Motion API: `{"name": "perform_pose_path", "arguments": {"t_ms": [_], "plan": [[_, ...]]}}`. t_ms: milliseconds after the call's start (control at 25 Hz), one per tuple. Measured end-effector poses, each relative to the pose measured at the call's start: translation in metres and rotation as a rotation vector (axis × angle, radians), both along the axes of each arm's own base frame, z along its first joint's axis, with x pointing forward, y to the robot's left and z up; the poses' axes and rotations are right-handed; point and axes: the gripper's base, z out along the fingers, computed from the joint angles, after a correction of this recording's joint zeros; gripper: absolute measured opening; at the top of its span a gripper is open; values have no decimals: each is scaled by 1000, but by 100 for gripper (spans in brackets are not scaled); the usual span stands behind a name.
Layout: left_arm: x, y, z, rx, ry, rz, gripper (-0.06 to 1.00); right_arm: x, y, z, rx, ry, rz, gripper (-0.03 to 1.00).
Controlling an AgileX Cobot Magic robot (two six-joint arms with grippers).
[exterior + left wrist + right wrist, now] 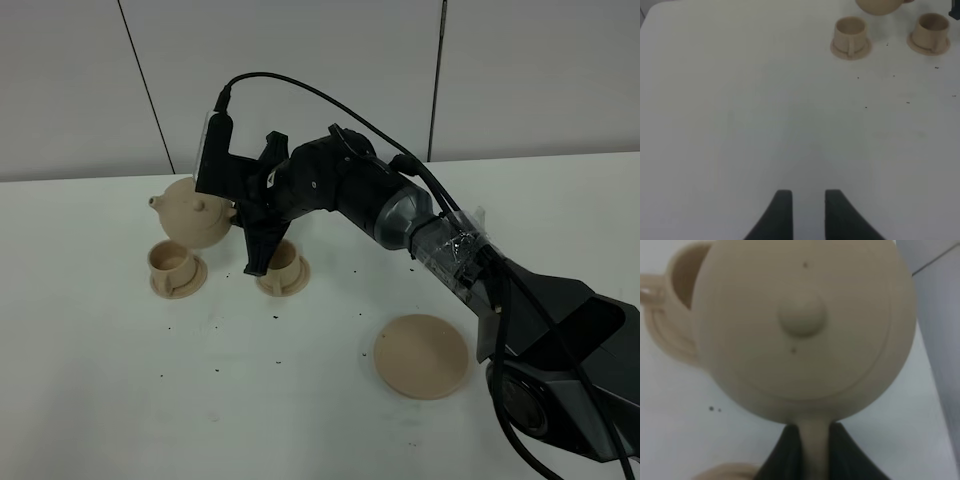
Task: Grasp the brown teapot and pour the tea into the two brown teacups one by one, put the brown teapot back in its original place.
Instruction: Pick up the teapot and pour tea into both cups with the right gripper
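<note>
- Exterior high view: the right gripper [238, 214] is pinching the loop handle of the brown teapot [193, 214]. It is holding the pot just behind the spout-side teacup [177, 263], apparently lifted off the white table [120, 380]. The spout is pointing away from the arm, probably to set up a pour into that cup. The second teacup [285, 265] is sitting beneath the arm. The flat round saucer [421, 355] is lying bare, well apart, and is likely waiting for the pot's return.
- Left wrist view: the left gripper [807, 212] is hanging over bare table, jaws slightly apart and gripping nothing. It appears to be parked clear of both teacups [851, 36], which are standing on their small saucers.
- Right wrist view: the dark fingers [786, 455] are pressing on the handle from both sides and keeping the lidded teapot [802, 325] roughly level. One teacup [682, 275] is peeking out beyond the pot's body.
</note>
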Motion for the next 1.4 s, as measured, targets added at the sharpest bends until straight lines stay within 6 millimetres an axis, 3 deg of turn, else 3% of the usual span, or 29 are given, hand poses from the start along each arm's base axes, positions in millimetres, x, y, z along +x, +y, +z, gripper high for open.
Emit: {"name": "perform_pose_path", "arguments": {"t_ms": [1400], "plan": [[0, 0, 0, 0, 0, 0, 23, 9, -5, -5, -164, -200, 82, 10]]}}
